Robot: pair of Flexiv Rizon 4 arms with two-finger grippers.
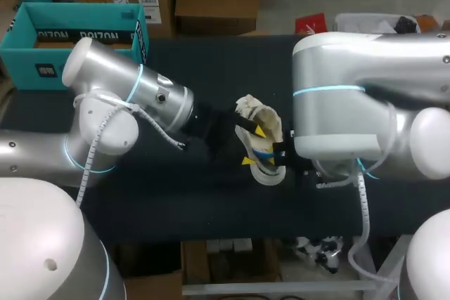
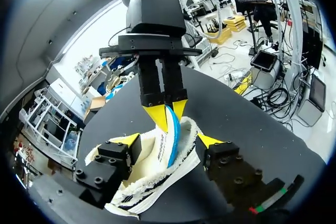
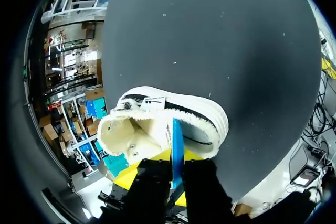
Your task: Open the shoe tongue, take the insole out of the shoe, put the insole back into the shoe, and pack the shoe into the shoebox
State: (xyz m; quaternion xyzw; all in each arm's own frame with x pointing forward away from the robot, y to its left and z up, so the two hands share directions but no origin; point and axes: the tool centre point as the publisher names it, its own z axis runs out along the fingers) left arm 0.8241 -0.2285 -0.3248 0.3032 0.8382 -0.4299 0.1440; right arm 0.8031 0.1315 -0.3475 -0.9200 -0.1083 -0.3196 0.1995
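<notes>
Head view: a white shoe [image 1: 249,109] sits in the middle of the black table [image 1: 211,201], with one arm on each side of it.
Shoe: it has a soft, fluffy lining and dark stripes on its side. Its wide opening faces the right gripper [image 2: 169,123].
Insole: the insole [image 2: 172,145] is blue and thin. It stands on its edge and sticks up out of the shoe's opening.
Right gripper: its two yellow tips are pressed together on the top of the insole, one on each flat side, just over the shoe's opening.
Left gripper: the left gripper [image 2: 168,140] has its fingers spread wide, one over the shoe's opening and the other by its edge. It is opening, so it is not holding the shoe between them.
Shoebox: the shoebox [image 1: 28,61] is teal and has no lid on. It is well apart from the shoe, behind the left arm.
</notes>
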